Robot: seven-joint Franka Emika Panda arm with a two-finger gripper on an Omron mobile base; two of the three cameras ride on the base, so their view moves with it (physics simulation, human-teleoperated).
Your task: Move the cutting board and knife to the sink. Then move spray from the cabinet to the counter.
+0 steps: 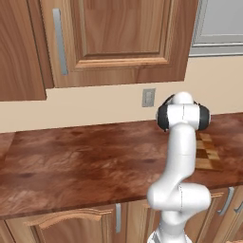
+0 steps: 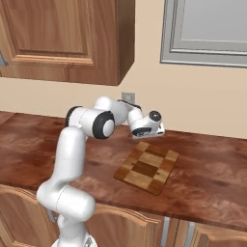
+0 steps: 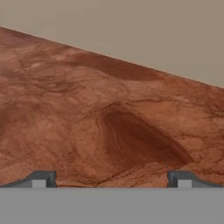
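Observation:
The checkered wooden cutting board (image 2: 147,167) lies flat on the reddish-brown counter (image 2: 207,173). In the left base view the cutting board (image 1: 207,152) sits partly behind my arm. My gripper (image 2: 159,130) hovers just above the board's far edge, aimed over the counter toward the wall. In the hand view the gripper (image 3: 112,180) is open, its tips wide apart, with bare counter (image 3: 109,122) between them. The upper cabinet (image 1: 118,38) is closed. The knife, the sink and the spray are out of view.
A wall outlet (image 2: 128,97) sits behind the arm on the beige wall. A grey framed panel (image 2: 207,29) hangs at upper right. Lower cabinet doors (image 1: 71,223) run under the counter's front edge. Open counter (image 1: 85,161) stretches to the left of the arm.

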